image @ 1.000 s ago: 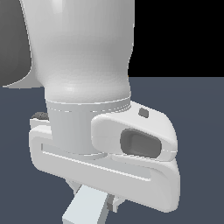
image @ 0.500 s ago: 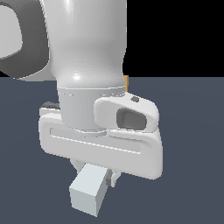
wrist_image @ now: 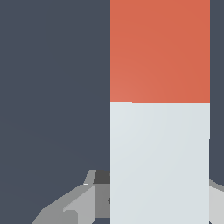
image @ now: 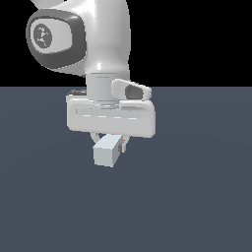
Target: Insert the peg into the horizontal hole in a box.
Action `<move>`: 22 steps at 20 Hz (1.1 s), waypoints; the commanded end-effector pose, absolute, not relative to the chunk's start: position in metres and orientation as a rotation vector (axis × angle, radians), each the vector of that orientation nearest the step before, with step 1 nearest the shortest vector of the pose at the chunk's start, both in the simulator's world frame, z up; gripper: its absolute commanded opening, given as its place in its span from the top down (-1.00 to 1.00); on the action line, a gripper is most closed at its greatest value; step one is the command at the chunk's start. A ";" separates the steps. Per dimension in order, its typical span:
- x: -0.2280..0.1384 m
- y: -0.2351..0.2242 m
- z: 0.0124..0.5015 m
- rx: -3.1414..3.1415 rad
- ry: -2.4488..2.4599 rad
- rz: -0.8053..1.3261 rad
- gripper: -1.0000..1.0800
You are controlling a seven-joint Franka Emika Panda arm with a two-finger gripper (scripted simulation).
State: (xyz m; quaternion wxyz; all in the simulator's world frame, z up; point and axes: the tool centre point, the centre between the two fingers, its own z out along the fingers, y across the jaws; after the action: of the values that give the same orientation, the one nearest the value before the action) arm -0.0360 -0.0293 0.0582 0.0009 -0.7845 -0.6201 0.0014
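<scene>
Well, there the arm [image: 98,44] hung, filling the upper middle of the exterior view, and under its wrist the gripper [image: 109,142] was clenched on the peg [image: 107,150]. The fingers [image: 125,143] sat tight against the bar's flanks, one peeking out at about three o'clock of the pale block, the other barely showing at ten o'clock. The peg was clear of the floor [image: 197,197], carried level and pointing roughly along the camera's line of sight, and its pale square end face, much of its top and its right side showed from outside.

That level carry made sense, by my reading: the hole is horizontal, so the bar had to travel lengthwise like a lance, and a grip on the pale half left the coloured end free to lead.

From the wrist view the peg [wrist_image: 159,131] looked far bigger: a broad flat strip, grey-white nearer the gripper and red-orange toward twelve o'clock, the two colours meeting at a crisp straight line. Its edges ran parallel and clean (no tilt that I could detect).

Neither the box nor its hole appeared in either view, so how far off they were could not be told.
</scene>
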 end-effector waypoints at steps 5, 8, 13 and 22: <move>-0.044 0.041 0.079 -2.425 -1.999 0.000 1.00; -0.046 0.062 0.085 -2.412 -2.013 0.000 1.00; -0.048 0.078 0.089 -2.403 -2.024 0.000 1.00; -0.046 0.074 0.088 -2.405 -2.021 0.000 1.00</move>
State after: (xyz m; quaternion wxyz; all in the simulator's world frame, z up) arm -0.0474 0.0734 0.0860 0.0009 -0.7657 -0.6431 0.0016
